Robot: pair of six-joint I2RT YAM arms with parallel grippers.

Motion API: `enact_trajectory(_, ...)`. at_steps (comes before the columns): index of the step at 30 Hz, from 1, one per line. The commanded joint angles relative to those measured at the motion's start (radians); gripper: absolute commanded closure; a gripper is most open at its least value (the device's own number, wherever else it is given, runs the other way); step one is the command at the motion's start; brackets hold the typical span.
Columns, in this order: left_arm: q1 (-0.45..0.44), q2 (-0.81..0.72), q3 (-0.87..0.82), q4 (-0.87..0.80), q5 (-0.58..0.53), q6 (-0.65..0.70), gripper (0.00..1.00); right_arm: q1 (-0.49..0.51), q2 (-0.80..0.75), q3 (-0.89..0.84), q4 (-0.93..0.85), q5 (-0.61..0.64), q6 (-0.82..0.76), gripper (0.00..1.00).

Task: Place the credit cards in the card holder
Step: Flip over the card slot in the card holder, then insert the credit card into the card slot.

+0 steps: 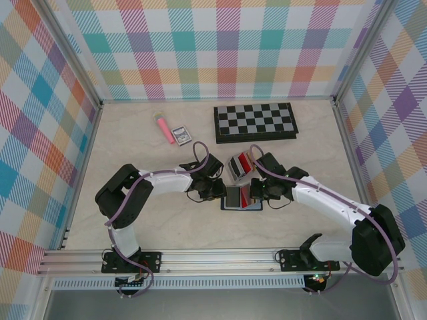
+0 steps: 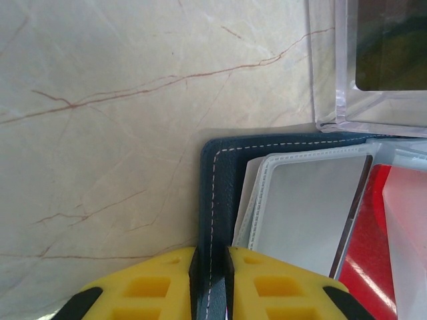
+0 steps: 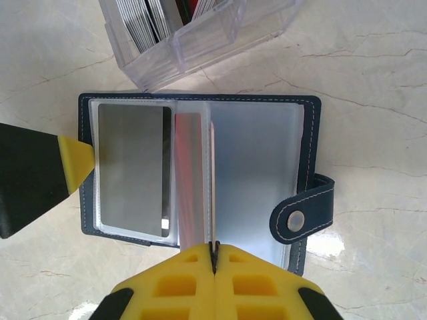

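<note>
Table: pale marble-look surface, smooth, thin reddish-brown veins.
Card holder: navy blue folding wallet, lying open and flat near the middle of the table between the two grippers, just in front of the clear stand. Leather-like grain, white stitching along a rounded-corner border.
Inner pockets: frosted, grey-blue plastic sleeves with a soft sheen, fanned left and right of the spine.
Snap tab: rounded navy strap on the right edge, stitched, with a round metal stud; it lies folded back inward, over the right sleeve.
Grey card: flat, matte silver-grey rectangle seated in the left sleeve.
Red card: glossy, thin, standing tilted at the spine; from the right wrist it shows nearly edge-on, a red glow through the sleeve.
Left gripper: yellow ribbed plastic fingers pinched on the wallet's left stitched border, grasping it against the table.
Right gripper: yellow fingers pressed tight together on the near thin edge of the red card.
Clear stand: transparent hard-plastic box, slotted, touching the wallet's far edge, with more cards upright inside.
Chessboard: black-and-white checked, flat, at the far side, well apart.
</note>
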Motion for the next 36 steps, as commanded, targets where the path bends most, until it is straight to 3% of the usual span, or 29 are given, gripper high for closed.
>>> enact_trajectory(1,-0.02,0.019,0.001,-0.022,-0.018,0.016,0.8,-0.001,-0.021,0.022,0.042,-0.037,-0.022,0.97)
enact_trajectory(8,-0.022,-0.01,0.005,-0.031,-0.042,0.022,0.74,-0.001,0.007,0.029,0.073,-0.092,-0.023,0.96)
enact_trajectory(15,-0.022,-0.032,0.015,-0.079,-0.066,0.033,0.69,-0.001,0.01,0.036,0.045,-0.056,-0.015,0.96)
enact_trajectory(22,-0.024,-0.018,0.025,-0.082,-0.062,0.035,0.69,-0.001,0.042,0.06,-0.052,0.066,0.004,0.96)
enact_trajectory(25,-0.023,-0.012,0.025,-0.088,-0.063,0.034,0.7,-0.001,0.011,0.054,-0.053,0.084,-0.007,0.96)
enact_trajectory(31,-0.023,-0.01,0.011,-0.1,-0.076,0.035,0.76,-0.004,-0.063,0.085,-0.158,0.247,0.018,0.96)
enact_trajectory(34,-0.023,-0.008,0.002,-0.09,-0.071,0.032,0.76,-0.006,-0.109,0.06,-0.087,0.161,-0.006,0.96)
enact_trajectory(36,-0.023,-0.011,-0.002,-0.085,-0.072,0.031,0.76,-0.006,-0.119,0.028,0.011,0.032,-0.014,0.96)
